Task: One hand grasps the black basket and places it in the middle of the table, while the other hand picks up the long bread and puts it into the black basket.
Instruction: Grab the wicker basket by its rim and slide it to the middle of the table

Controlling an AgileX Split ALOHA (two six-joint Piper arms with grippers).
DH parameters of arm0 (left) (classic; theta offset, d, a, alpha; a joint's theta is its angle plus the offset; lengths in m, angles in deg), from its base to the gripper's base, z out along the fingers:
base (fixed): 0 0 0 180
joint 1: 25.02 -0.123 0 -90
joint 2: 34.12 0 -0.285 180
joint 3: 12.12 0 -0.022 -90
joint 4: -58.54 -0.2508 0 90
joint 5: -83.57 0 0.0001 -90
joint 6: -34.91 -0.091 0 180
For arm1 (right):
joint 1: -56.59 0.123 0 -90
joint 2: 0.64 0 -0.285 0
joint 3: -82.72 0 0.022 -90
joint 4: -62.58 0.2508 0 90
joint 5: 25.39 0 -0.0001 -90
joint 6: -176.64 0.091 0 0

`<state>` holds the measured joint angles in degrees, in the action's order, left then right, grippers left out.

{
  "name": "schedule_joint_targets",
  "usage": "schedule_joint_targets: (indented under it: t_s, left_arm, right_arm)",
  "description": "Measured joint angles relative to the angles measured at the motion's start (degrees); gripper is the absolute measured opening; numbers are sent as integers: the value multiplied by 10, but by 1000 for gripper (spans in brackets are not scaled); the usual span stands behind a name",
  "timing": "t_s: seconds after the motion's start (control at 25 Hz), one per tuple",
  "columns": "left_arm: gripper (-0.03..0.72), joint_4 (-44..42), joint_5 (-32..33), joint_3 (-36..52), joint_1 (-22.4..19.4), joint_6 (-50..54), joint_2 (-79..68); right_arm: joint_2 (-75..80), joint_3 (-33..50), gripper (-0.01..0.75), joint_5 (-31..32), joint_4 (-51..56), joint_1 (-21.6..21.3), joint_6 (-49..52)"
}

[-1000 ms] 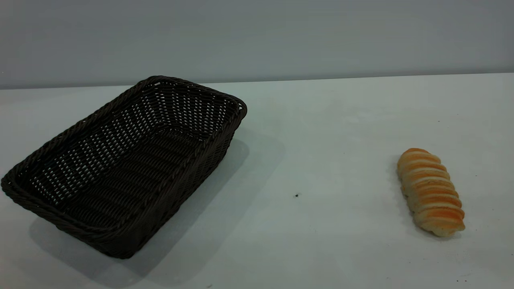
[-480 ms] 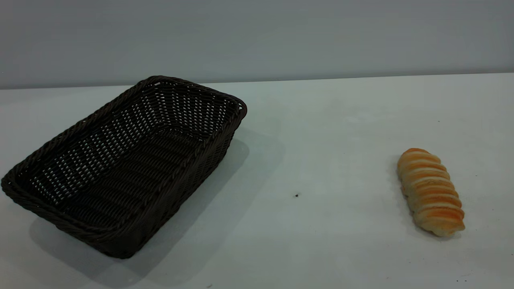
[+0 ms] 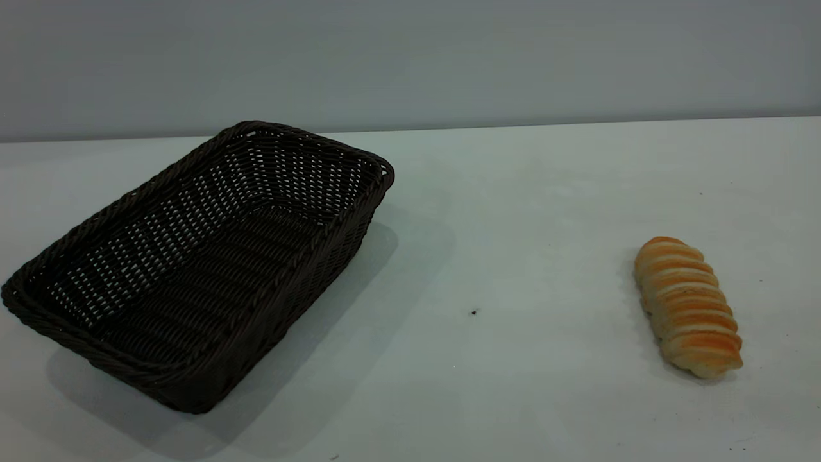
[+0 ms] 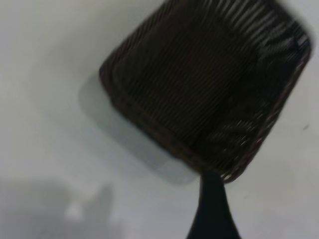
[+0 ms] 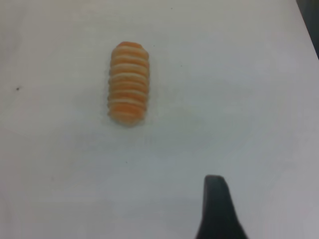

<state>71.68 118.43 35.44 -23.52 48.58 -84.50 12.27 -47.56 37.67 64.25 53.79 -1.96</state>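
Note:
The black basket (image 3: pixel 290 273) stands empty on the table (image 3: pixel 513 256) at the left, turned at an angle. The long bread (image 3: pixel 687 307) lies at the right, ridged golden face up. Neither gripper shows in the exterior view. In the left wrist view a black part of my left gripper (image 4: pixel 213 209) reaches to one corner of the basket (image 4: pixel 199 84); I cannot tell whether it touches. In the right wrist view a black part of my right gripper (image 5: pixel 217 209) hangs over bare table, well apart from the bread (image 5: pixel 128 82).
A grey wall runs behind the table's far edge (image 3: pixel 577 123). A tiny dark speck (image 3: pixel 474 312) lies between basket and bread. A dark strip (image 5: pixel 311 20) past the table's edge shows in the right wrist view.

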Motion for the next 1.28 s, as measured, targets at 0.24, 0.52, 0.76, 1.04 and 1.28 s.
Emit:
schedule_joint_targets:
  t_s: [0.24, 0.52, 0.76, 1.04, 1.28]
  left_arm:
    - [594, 1, -40, 0, 0, 23, -105]
    - [594, 1, -95, 0, 0, 64, -196]
    - [594, 1, -151, 0, 0, 88, -291]
    - [594, 9, -220, 0, 0, 104, -388]
    - [594, 21, -271, 0, 0, 124, -455]
  right_arm:
    - [0, -1, 476, -1, 0, 6, 9]
    - [0, -1, 476, -1, 0, 7, 12]
    - [0, -1, 476, -1, 7, 7, 12]
    - [0, -1, 476, 0, 8, 7, 13]
    - [0, -1, 476, 0, 8, 7, 13]
